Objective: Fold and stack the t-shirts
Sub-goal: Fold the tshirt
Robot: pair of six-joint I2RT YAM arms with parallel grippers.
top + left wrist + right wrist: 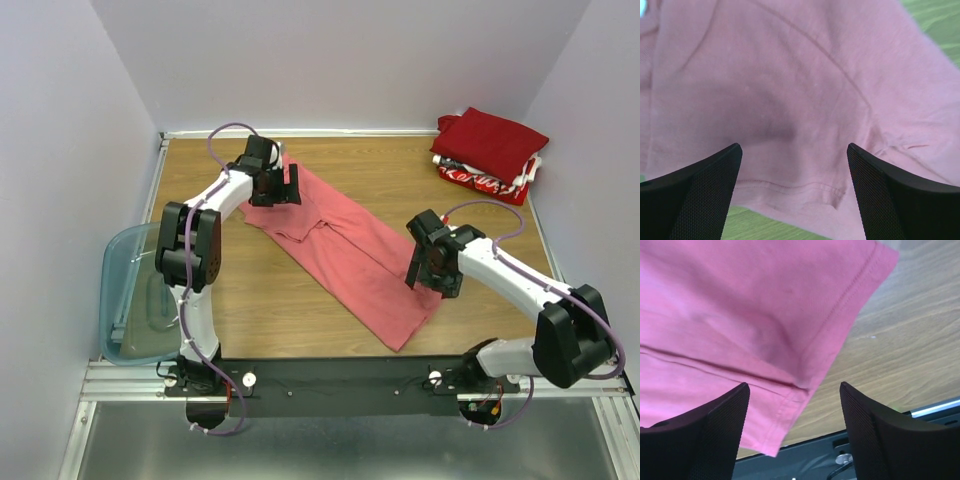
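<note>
The salmon-pink t-shirt [345, 250] lies in a long diagonal band across the table, from far left to near right. My left gripper [285, 185] hovers open over its far upper end; the left wrist view shows a hemmed sleeve edge [790, 187] between the open fingers. My right gripper [425, 270] is open over the shirt's lower right edge; the right wrist view shows its hemmed corner [790, 405] between the fingers. A dark red shirt [492, 140] lies folded on a red shirt with white print [480, 180] at the far right corner.
A translucent blue-grey bin [135, 295] hangs off the table's left edge. A black rail [340, 375] runs along the near edge, also seen in the right wrist view [815, 460]. Walls close in on three sides.
</note>
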